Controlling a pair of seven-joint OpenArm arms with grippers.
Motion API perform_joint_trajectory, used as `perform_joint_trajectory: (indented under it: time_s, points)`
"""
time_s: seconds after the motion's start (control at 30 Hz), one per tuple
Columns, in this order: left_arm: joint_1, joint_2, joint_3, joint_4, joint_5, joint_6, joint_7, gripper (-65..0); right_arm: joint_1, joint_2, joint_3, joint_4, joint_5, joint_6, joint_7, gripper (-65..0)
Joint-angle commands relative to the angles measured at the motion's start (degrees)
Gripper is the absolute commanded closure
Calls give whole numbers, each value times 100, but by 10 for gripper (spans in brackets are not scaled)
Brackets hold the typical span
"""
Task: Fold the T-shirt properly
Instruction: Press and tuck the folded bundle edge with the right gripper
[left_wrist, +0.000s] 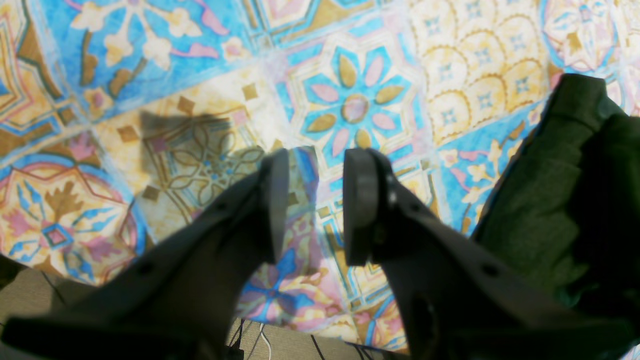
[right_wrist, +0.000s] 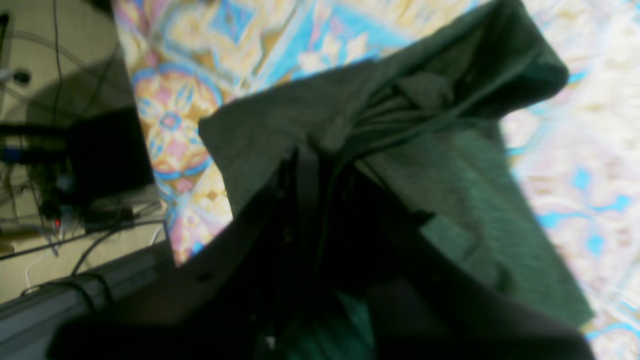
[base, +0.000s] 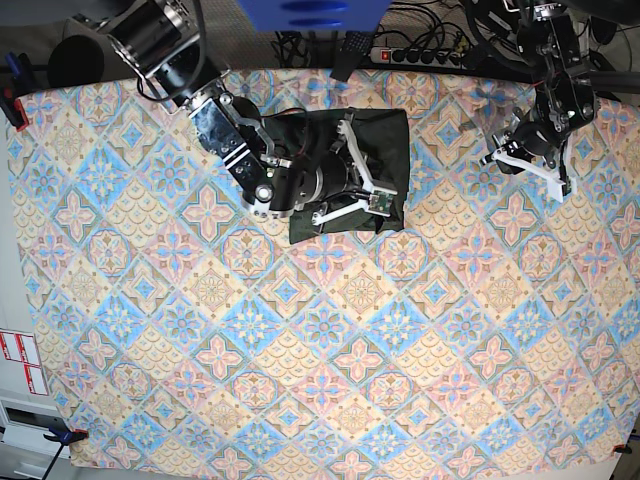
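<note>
The T-shirt (base: 385, 135) lies as a compact dark olive-green bundle near the far edge of the patterned cloth. In the right wrist view, the T-shirt (right_wrist: 450, 165) hangs in bunched folds from my right gripper (right_wrist: 310, 155), which is shut on the fabric. From above, the right gripper (base: 365, 175) sits right over the bundle and hides its middle. My left gripper (left_wrist: 317, 160) hovers over bare cloth with its jaws apart and nothing between them. A fold of the T-shirt (left_wrist: 550, 200) shows at that view's right edge. In the base view, the left gripper (base: 525, 160) is well to the bundle's right.
A colourful tile-patterned tablecloth (base: 320, 330) covers the table. Cables and a power strip (base: 420, 52) lie beyond the far edge. The floor with wires (right_wrist: 50, 200) shows past the table edge in the right wrist view.
</note>
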Motion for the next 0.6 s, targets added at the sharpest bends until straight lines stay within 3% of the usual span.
perform_joint_trajectory:
  time_s: [0.0,0.57]
  points:
    - [-10,-41,-18,113,-30,-25,-33,-185,113,-151,6,34,84,36,154,-3]
    - [-10,-41,-18,113,-39,-25,-33,-186,218,-221,859,25,66,27,532,-2]
